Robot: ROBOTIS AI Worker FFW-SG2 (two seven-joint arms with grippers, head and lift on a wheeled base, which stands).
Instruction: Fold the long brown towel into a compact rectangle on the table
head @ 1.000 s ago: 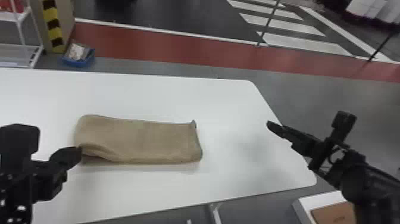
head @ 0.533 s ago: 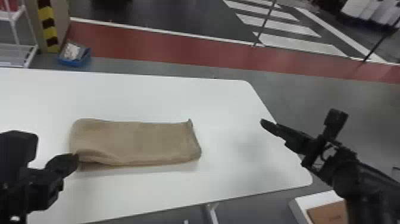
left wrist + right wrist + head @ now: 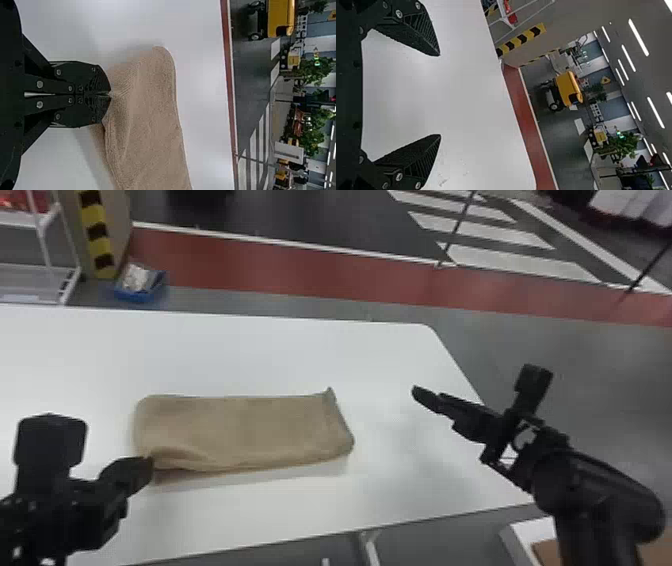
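Towel of long brown cloth (image 3: pixel 245 430) lies as a flat oblong on the smooth white table (image 3: pixel 280 350), its near left corner pinched between the closed black fingers of your left gripper (image 3: pixel 110 95). If you pull from that one corner, the cloth may slew or bunch, because nothing pins its other end: your black right gripper (image 3: pixel 440 95) hangs with fingers spread, well apart from it. Your pinch may also catch only the upper layer, leaving the strip beneath the near edge behind and the fold crooked.
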